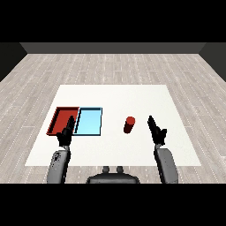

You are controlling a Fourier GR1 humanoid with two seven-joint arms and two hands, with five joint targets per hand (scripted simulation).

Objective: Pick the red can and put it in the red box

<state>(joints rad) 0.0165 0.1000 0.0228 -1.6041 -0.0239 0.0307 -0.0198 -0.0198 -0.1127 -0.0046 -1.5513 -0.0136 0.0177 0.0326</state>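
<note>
From the head view, a flat white rectangular table (114, 95) fills the middle of the scene. It stands on a floor of pale grey wooden planks (114, 66), and dark walls (110, 47) close the room at the far end.

Few things lie on the table. A small red cylindrical can (129, 124) stands upright on the bare white surface, right of centre. It is well apart from both trays and touches neither hand. Nothing lies between the can and the trays, only open tabletop.

The right hand (156, 130), black on a grey forearm, rises from the lower right and sits near the can, to its right, with a gap between them. Its fingers point forward, fairly straight, thumb set off to the side; it holds nothing. The left hand (66, 132) comes in from the lower left, and its straight fingers overlap the near edge of the red tray. It also holds nothing.

A shallow red rectangular tray (59, 115) lies at the left of the table, and a shallow light blue rectangular tray (89, 121) lies just beside it on its right, their long sides meeting. No object shows inside either tray.
</note>
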